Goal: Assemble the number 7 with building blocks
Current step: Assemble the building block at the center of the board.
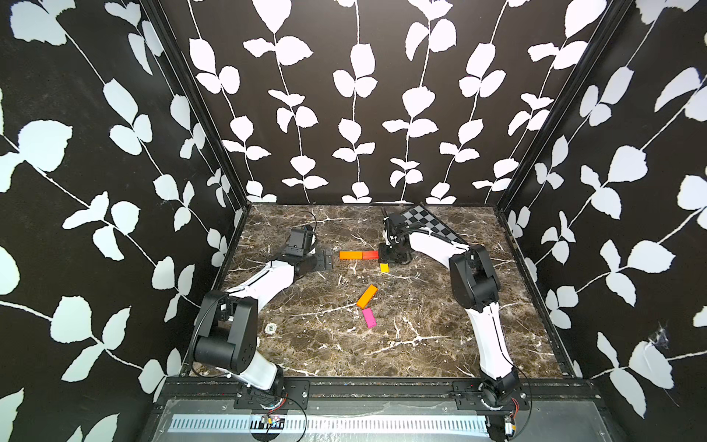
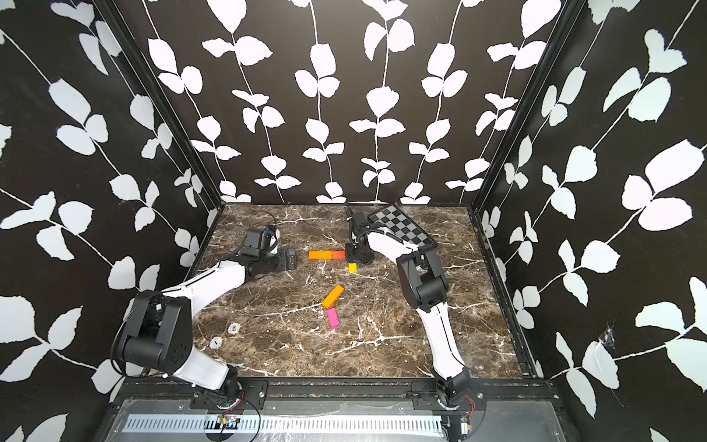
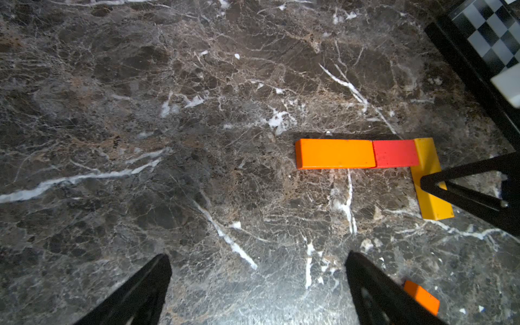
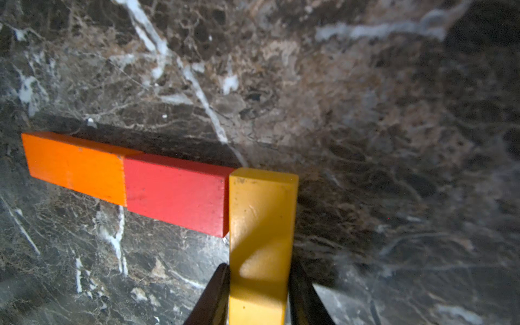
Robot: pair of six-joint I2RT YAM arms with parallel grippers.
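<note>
An orange block [image 1: 351, 255] and a red-orange block [image 1: 370, 255] lie end to end as the top bar of the number 7 on the marble table. My right gripper [image 1: 387, 261] is shut on the yellow block [image 4: 263, 213], whose end stands square against the red-orange block's [image 4: 176, 194] end. A second orange block [image 1: 367, 296] and the pink block [image 1: 369, 318] lie loose nearer the front, almost touching. My left gripper [image 1: 328, 260] hovers open and empty just left of the bar; its fingers [image 3: 157, 281] are wide apart.
A black-and-grey checkered board [image 1: 428, 224] lies at the back right, behind the right arm. Two small round white insets [image 2: 234, 328] sit in the table near the left arm's elbow. Black frame rails edge the marble table [image 1: 421, 344].
</note>
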